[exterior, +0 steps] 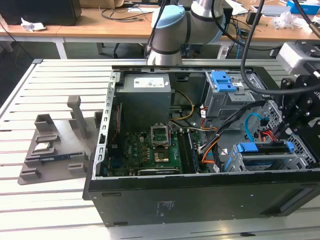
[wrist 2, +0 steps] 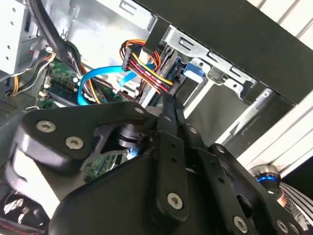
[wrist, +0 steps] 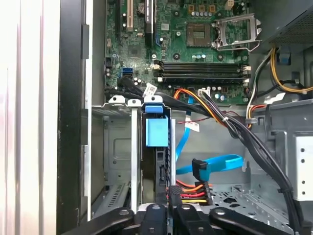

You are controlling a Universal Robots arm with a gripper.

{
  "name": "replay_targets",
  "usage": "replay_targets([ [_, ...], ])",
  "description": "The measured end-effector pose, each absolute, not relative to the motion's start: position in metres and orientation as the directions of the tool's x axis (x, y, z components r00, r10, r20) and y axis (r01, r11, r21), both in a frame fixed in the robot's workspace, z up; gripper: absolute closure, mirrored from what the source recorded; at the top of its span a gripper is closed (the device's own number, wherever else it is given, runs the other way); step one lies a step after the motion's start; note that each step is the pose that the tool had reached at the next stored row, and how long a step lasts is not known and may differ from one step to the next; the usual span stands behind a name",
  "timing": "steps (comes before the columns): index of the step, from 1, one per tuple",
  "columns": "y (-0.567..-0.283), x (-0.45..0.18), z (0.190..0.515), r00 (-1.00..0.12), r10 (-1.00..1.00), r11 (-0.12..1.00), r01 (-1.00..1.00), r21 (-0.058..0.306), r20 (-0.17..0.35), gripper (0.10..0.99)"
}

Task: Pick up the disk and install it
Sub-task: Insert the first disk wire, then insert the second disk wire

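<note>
Slatted white tabletop carries an open black computer case lying on its side, with a grey moulded fixture resting beside it toward the exterior view's left. Behind, wooden desks are strewn with cables and crumpled paper.

Inside the case sit the green motherboard, a grey power supply box and a blue ribbed latch on the upper drive cage. The disk stands in the metal drive bay at the case's corner toward the exterior view's right (its blue carrier frame shows edge-on in the first wrist view, slotted between the bay's metal walls).

The arm reaches over the case from behind, and the black gripper hangs directly over the disk's end. Its fingers are drawn together into a narrow point just beside the orange, red and yellow cable plug; whether they pinch the disk's edge, I cannot tell. A light blue data cable loops nearby.
</note>
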State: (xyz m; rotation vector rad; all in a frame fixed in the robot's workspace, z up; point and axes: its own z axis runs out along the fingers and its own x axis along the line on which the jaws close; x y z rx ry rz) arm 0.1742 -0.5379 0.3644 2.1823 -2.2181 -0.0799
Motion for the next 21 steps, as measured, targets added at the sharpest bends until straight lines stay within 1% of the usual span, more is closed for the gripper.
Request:
replay_targets([
  [1,-0.538,0.174,0.368,-0.017,-1.0,0.016,-0.998,0.057,-0.016,0.925],
  [2,-0.538,0.174,0.373,-0.017,-1.0,0.016,-0.998,0.057,-0.016,0.984],
  [8,-0.538,0.174,0.393,-0.017,-1.0,0.016,-0.998,0.057,-0.015,0.98],
  [19,-0.538,0.174,0.394,-0.017,-1.0,0.016,-0.998,0.057,-0.016,0.98],
  [20,-0.538,0.174,0.394,-0.017,-1.0,0.016,-0.998,0.057,-0.016,0.851],
  [21,-0.538,0.174,0.394,-0.017,-1.0,0.016,-0.998,0.057,-0.016,0.792],
])
